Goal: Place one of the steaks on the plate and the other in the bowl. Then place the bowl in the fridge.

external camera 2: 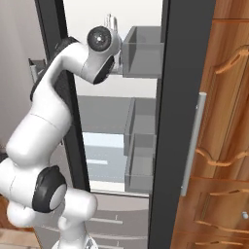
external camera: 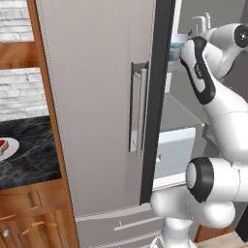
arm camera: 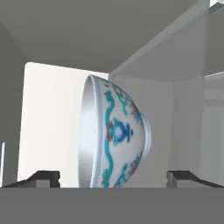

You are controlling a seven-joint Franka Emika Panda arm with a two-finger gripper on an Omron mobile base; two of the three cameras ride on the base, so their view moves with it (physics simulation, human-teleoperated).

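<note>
Hand view: the bowl (arm camera: 114,133) sits straight ahead of the gripper (arm camera: 113,177), seen side-on because the camera is rolled, its rim to the left and its foot to the right, white with teal and red painted pattern. The two fingers (arm camera: 43,177) stand wide, one either side of the bowl and apart from it, gripping nothing. In the left base view the bowl (external camera: 175,48) shows as a pale sliver high inside the open fridge (external camera: 97,106), beside the arm's wrist. It looks like glazed ceramic: stiff, smooth, likely slippery and breakable. The thin rim is the best hold, one finger inside, one outside. A steak (external camera: 2,145) lies on the plate (external camera: 10,147) on the worktop (external camera: 29,155).
</note>
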